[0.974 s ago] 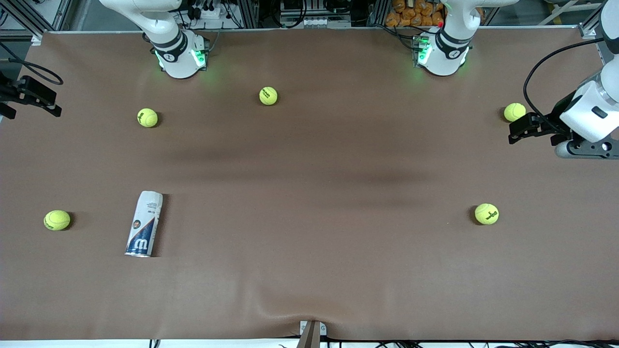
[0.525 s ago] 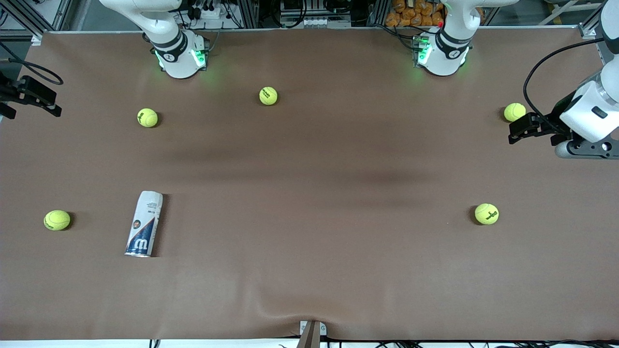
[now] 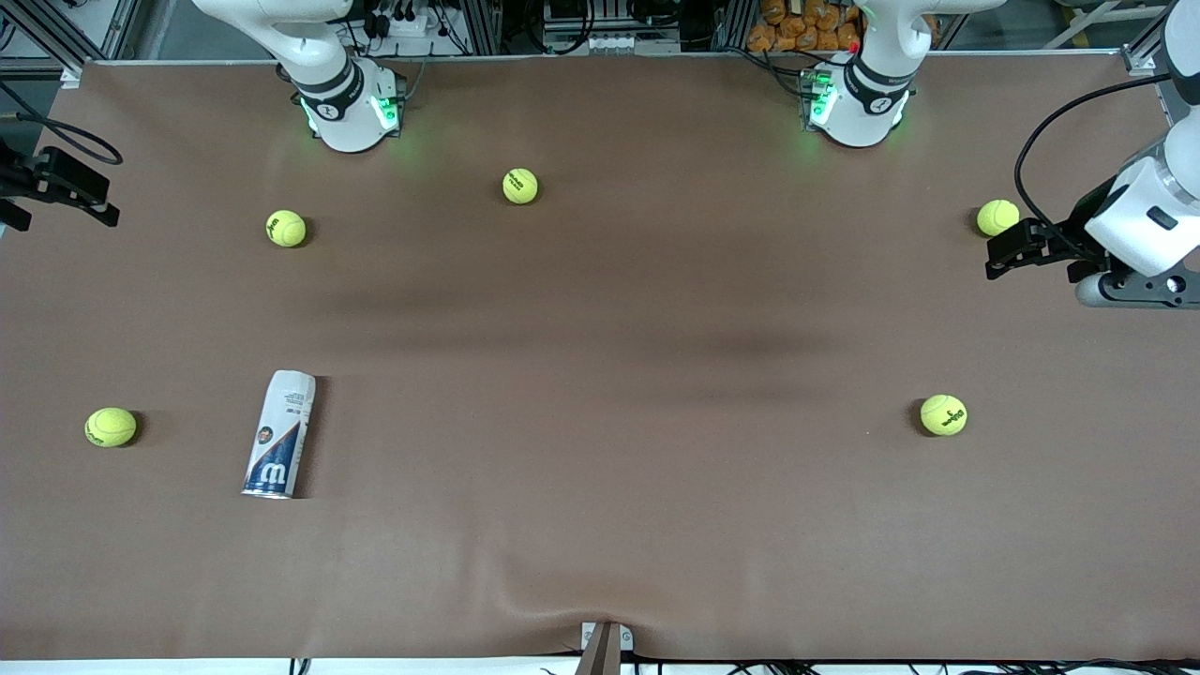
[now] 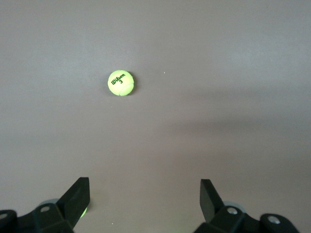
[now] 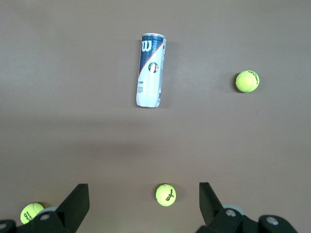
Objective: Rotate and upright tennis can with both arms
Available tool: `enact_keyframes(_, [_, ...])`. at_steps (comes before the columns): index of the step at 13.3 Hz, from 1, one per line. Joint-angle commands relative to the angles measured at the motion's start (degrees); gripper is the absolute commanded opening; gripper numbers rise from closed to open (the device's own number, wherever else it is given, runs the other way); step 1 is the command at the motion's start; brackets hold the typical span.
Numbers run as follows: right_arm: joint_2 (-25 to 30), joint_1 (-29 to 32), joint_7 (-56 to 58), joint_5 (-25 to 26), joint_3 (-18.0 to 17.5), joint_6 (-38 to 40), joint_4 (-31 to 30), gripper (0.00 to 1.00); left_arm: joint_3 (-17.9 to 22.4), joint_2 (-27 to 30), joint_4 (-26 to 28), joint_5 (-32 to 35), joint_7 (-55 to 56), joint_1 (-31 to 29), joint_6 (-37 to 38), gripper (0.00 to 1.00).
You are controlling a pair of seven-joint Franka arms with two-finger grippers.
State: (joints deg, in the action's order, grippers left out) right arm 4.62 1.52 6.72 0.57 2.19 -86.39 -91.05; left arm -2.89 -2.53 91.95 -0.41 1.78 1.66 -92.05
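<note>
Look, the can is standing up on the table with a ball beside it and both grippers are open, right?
Not quite: the can is lying on its side, not standing. The front view shows its whole length flat on the table, and the right wrist view agrees. The rest holds: a ball sits beside it, and the left gripper and right gripper are both open.

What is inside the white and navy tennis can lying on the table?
Nothing shows: the white and navy tennis can lies on its side on the brown table, its opaque label hiding any contents.
</note>
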Motion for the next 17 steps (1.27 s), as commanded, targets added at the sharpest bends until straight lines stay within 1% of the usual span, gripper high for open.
enact_keyframes(1, [-0.58,1.2,-0.56,-0.39,-0.78,0.79,1.23,1.0,-0.28,-0.11,-0.37,-1.0,-0.55,-0.51,0.55,1.0])
enact_keyframes(8, [-0.67,1.11,-0.3,-0.39,-0.78,0.7,1.23,1.0,-0.28,-0.28,-0.46,-1.0,-0.55,-0.52,0.55,1.0])
enact_keyframes(13, [-1.89,0.85,-0.12,-0.48,-0.87,0.53,1.32,1.0,-0.28,-0.28,-0.46,-1.0,-0.55,-0.43,0.55,1.0])
enact_keyframes(15, [-4.52,0.33,0.05,-0.48,-0.96,0.53,1.4,1.0,-0.36,-0.37,-0.46,-1.0,-0.55,-0.51,0.55,1.0])
enact_keyframes(17, [-6.99,-1.51,0.05,-0.48,-1.05,0.61,1.32,1.0,-0.28,-0.37,-0.46,-1.0,-0.55,-0.52,0.55,1.0])
